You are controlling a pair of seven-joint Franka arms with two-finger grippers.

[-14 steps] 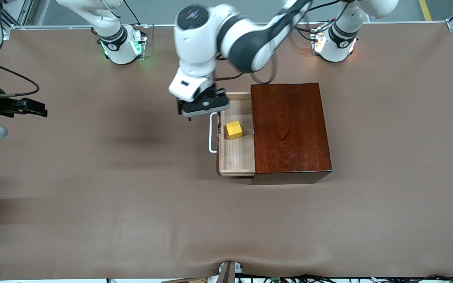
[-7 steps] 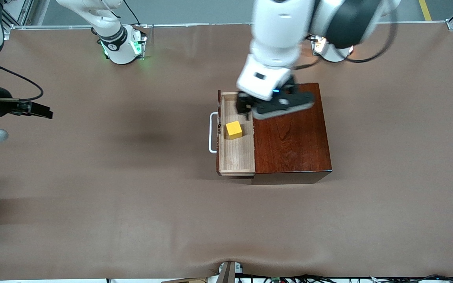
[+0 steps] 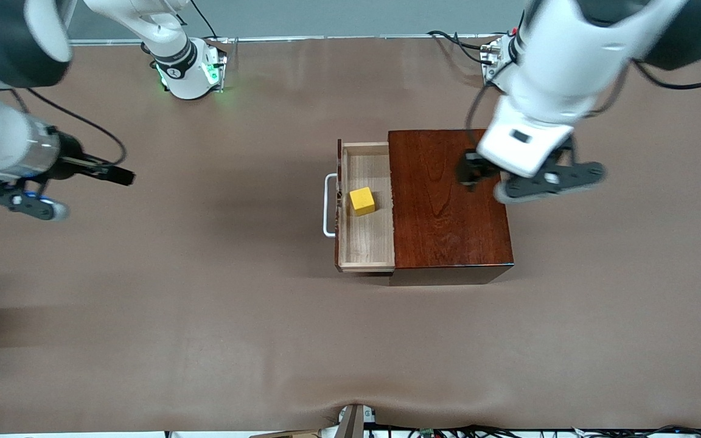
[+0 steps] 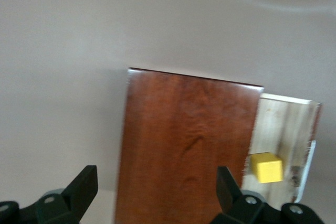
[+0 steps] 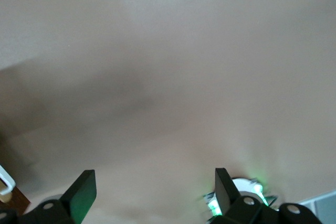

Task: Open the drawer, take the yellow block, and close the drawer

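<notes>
The drawer [image 3: 367, 240] stands pulled out of the dark reddish-brown box [image 3: 448, 201], its white handle [image 3: 328, 205] pointing toward the right arm's end of the table. The yellow block [image 3: 362, 201] lies inside the tray, untouched; the left wrist view also shows the block [image 4: 266, 167] in the drawer [image 4: 286, 124]. My left gripper [image 3: 485, 176] hangs open and empty over the box's edge toward the left arm's end, with the box top [image 4: 189, 145] under its fingers. My right gripper [image 3: 120, 177] is open and empty above bare table at the right arm's end.
The brown table cover [image 3: 204, 292] stretches wide around the box. The right arm's base [image 3: 189, 67] glows green and the left arm's base [image 3: 496, 61] stands at the table's edge farthest from the front camera.
The left arm swung from over the drawer's handle across the box toward its own end of the table. The right gripper drifted a little toward the drawer. Drawer and block stayed put.
</notes>
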